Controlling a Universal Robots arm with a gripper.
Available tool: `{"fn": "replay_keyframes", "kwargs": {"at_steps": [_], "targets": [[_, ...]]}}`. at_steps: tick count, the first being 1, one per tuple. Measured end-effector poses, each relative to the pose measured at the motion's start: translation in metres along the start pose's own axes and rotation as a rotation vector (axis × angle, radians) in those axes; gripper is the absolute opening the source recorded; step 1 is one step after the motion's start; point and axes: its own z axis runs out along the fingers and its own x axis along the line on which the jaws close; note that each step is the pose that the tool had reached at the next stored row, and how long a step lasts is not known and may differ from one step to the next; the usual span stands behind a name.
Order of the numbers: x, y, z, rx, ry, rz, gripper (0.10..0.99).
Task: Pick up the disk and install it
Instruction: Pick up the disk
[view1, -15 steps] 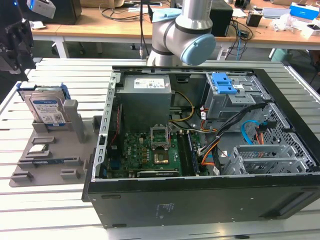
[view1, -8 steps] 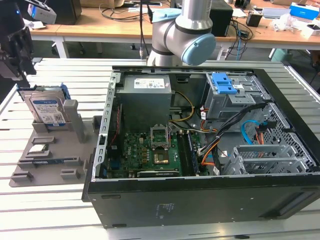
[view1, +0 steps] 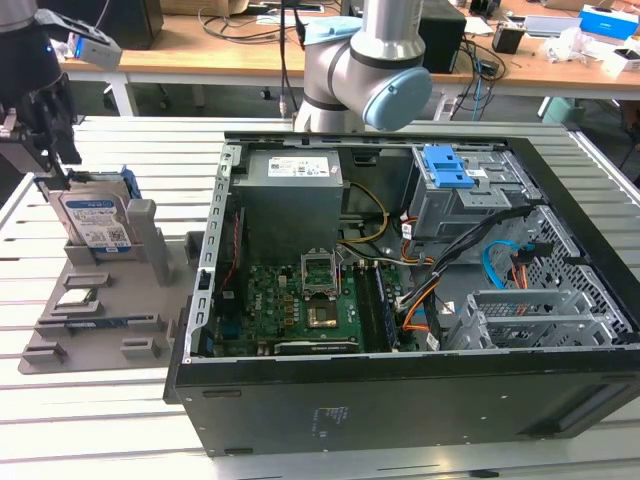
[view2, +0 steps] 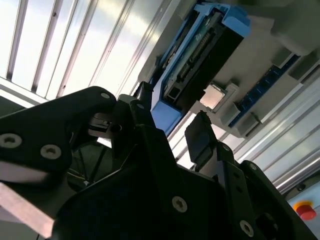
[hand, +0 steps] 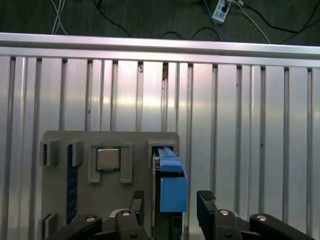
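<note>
The disk (view1: 94, 222) stands on edge in a slot of the grey holder plate (view1: 110, 300) at the exterior view's left, its white and blue label facing the camera and blue rails along its sides. My black gripper (view1: 52, 168) hangs just over its upper end. In the first wrist view the disk (hand: 172, 186) shows edge-on with a blue rail, and my gripper (hand: 171, 207) is open with one finger on each side of it, small gaps showing. The second wrist view gives the same straddle: gripper (view2: 172, 122) around the disk (view2: 200, 55).
A small square processor chip (hand: 108, 158) lies in a pocket of the holder beside the disk. The open computer case (view1: 400, 390) sits at the exterior view's right, with a grey drive cage and blue latch (view1: 455, 172), cables and motherboard (view1: 300, 300) inside. The arm's base (view1: 365, 70) rises behind the case.
</note>
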Motion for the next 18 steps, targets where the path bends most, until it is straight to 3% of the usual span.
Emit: {"fn": "replay_keyframes", "kwargs": {"at_steps": [18], "targets": [[0.0009,-0.0084,0.0366,0.0,0.0026,0.0,0.541]]}}
